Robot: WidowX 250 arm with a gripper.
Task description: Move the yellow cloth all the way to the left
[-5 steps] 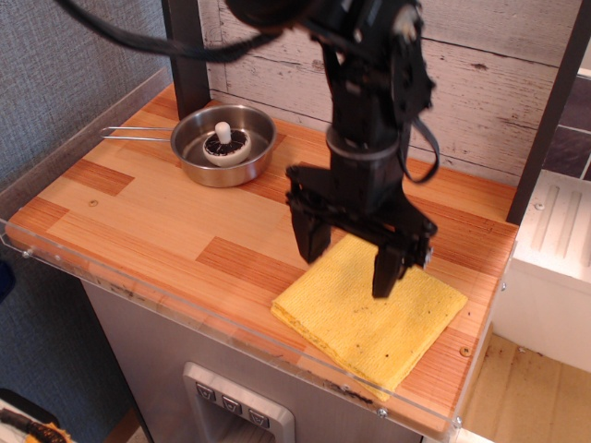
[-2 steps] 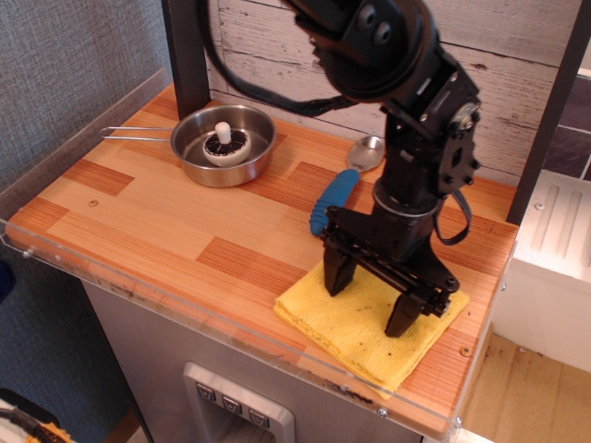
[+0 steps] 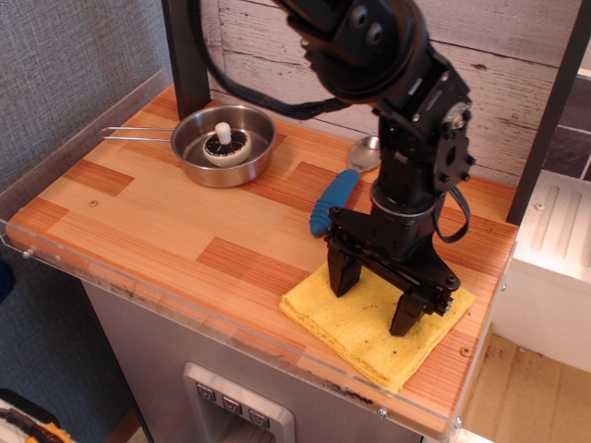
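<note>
The yellow cloth (image 3: 360,325) lies folded and flat at the front right corner of the wooden table (image 3: 157,217). My black gripper (image 3: 374,298) stands over the cloth's middle, pointing down. Its two fingers are spread apart, and both fingertips (image 3: 404,318) sit at or just above the cloth. Nothing is held between them. The arm hides part of the cloth's far edge.
A steel bowl (image 3: 224,145) with a mushroom (image 3: 224,145) in it and a wire handle stands at the back left. A spoon with a blue handle (image 3: 333,200) lies behind the cloth. A clear plastic rim (image 3: 138,291) lines the table's front and right edges.
The arm swung right and came down, so the open gripper now stands low on the cloth. The cloth has shifted slightly right. The spoon has come into view.
</note>
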